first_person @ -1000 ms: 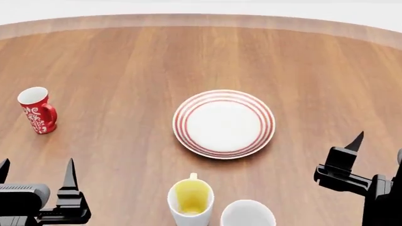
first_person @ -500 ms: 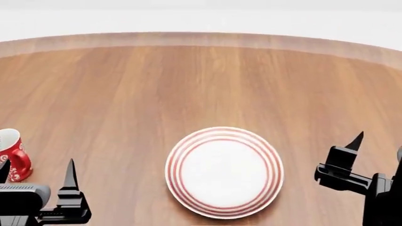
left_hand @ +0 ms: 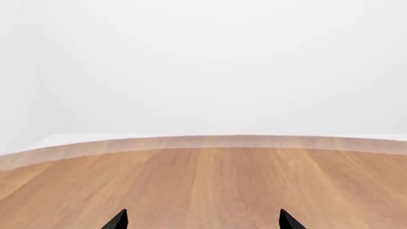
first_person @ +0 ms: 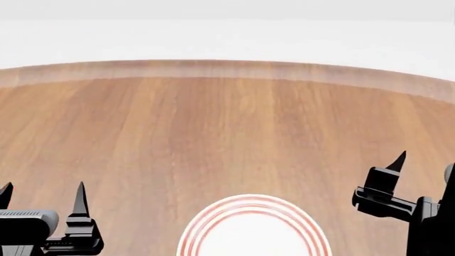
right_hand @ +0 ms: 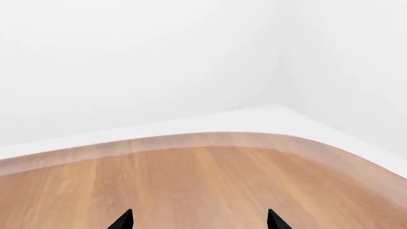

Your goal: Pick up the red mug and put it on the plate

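Right gripper [right_hand: 198, 220]: only 2 black fingertips [right_hand: 123, 221] visible, spread wide apart. Beyond them bare wooden table [right_hand: 190, 181] with curved pale edge, white floor and white walls behind.

The round white plate with concentric red rings [first_person: 252, 226] was cut off by the head view's lower edge, only its far part showing on the wooden tabletop [first_person: 227, 133].

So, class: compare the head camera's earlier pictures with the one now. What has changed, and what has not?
The view has tilted up: the plate has slid to the bottom edge, half cut off, and the red mug and both other cups have dropped out of sight. More of the table's far edge shows. Nothing was grasped. The left gripper and right gripper stay open, in the same places.
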